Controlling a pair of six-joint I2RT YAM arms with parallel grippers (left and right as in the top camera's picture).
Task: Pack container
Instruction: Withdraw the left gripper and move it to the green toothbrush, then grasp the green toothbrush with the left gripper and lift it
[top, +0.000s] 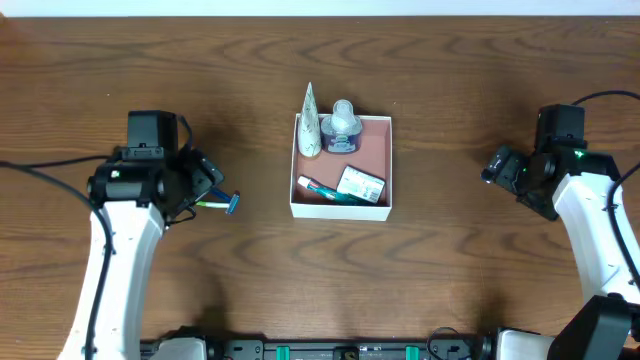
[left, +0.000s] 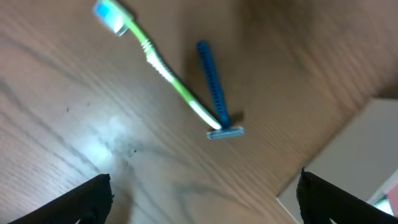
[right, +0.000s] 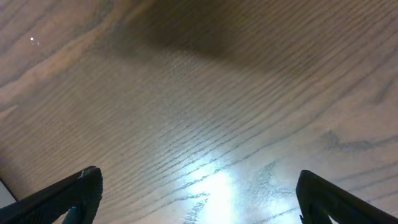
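Observation:
The container (top: 340, 211), a square white box with a reddish-pink floor, stands at the table's middle. In it lie a white tube (top: 311, 122), a small jar (top: 342, 128), a slim green-and-red item (top: 322, 189) and a flat packet (top: 360, 184). My left gripper (top: 205, 185) hovers to its left, open, with nothing between the fingers. Just ahead of it on the wood lie a green toothbrush (left: 165, 71) and a blue razor (left: 214, 93), touching near the razor's head. The container's corner (left: 354, 168) shows at right in the left wrist view. My right gripper (top: 497, 165) is open over bare wood.
The razor head (top: 232, 203) lies between my left gripper and the container's left wall. The right wrist view holds only wood grain between the open gripper (right: 199, 193) fingers. Cables trail at both table sides.

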